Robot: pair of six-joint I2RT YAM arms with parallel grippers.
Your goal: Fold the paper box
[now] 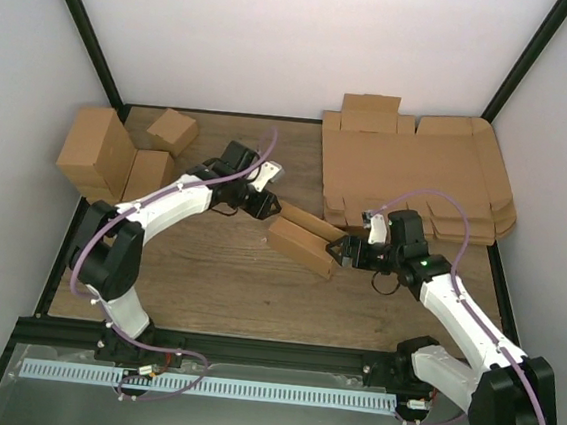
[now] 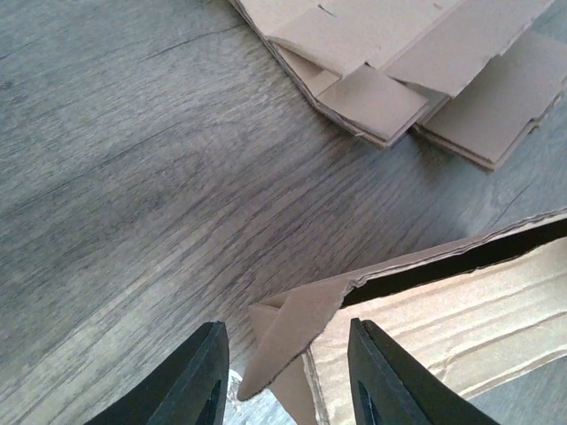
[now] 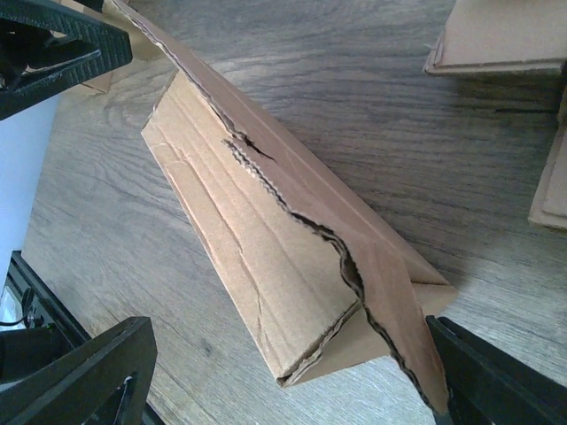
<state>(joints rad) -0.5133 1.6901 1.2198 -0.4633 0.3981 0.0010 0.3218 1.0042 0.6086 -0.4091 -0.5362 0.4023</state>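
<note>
1. The paper box (image 1: 304, 241) lies on the desk (image 1: 207, 280) as a long, narrow, partly closed form, spanning the gap between the two grippers.
2. The left gripper (image 2: 283, 381) is at one end of the box with its fingers (image 2: 199, 381) apart. A loose triangular end flap pokes into the gap between them. The box body runs away past the inner finger. I cannot tell whether that finger touches it.
3. The right gripper (image 3: 288, 381) is at the opposite end, its jaws spread wide. The box end sits between them and nothing is clamped. One finger is right at the box's corner edge; the other stands well apart from it.
4. In the right wrist view the box leans tilted, with one long wall up. A ragged, torn-looking edge runs along its upper seam.
5. A pile of flat cardboard sheets (image 1: 408, 174) lies on the desk just beyond the right gripper.
6. A group of assembled brown boxes (image 1: 119, 151) stands well behind the left gripper, beside that arm.
</note>
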